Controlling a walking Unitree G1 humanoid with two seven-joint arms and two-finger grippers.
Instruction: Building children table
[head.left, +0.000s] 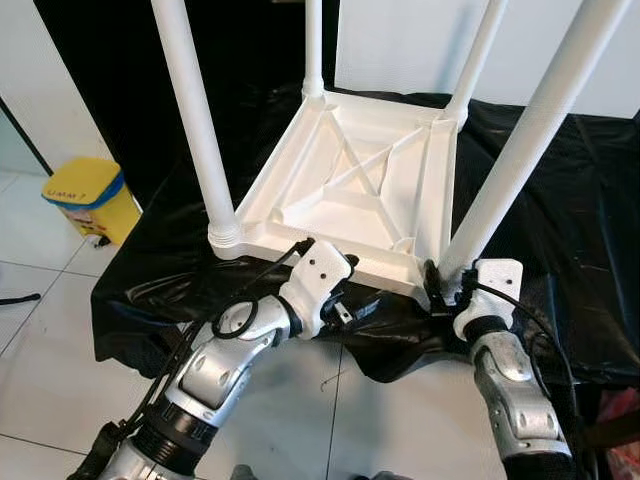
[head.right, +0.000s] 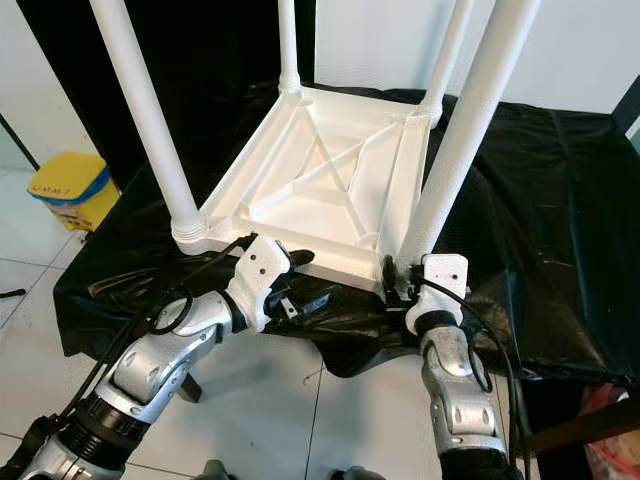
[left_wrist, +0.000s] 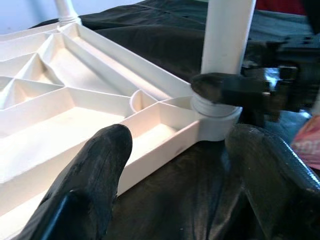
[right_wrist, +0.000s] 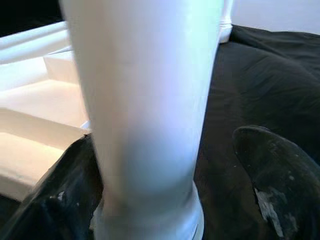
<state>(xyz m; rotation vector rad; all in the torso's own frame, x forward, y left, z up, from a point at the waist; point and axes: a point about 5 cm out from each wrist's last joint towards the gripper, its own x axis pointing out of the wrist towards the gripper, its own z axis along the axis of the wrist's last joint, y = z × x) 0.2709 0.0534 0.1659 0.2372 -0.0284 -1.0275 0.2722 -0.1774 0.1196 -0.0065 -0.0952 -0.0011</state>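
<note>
The white plastic children's table (head.left: 350, 180) lies upside down on a black cloth (head.left: 570, 200), its legs pointing up. My left gripper (head.left: 362, 283) is at the near edge of the tabletop. It is open, and in the left wrist view its fingers (left_wrist: 100, 165) straddle the rim (left_wrist: 165, 135). My right gripper (head.left: 445, 282) is at the foot of the near right leg (head.left: 520, 150). In the right wrist view that leg (right_wrist: 150, 100) stands between the open fingers. One finger (right_wrist: 70, 200) rests against it and the other (right_wrist: 272, 175) stays apart.
The cloth-covered surface ends just in front of the table, with white tiled floor (head.left: 50, 330) below. A yellow bin (head.left: 88, 195) stands on the floor to the left. Something red (head.left: 625, 430) shows at the lower right.
</note>
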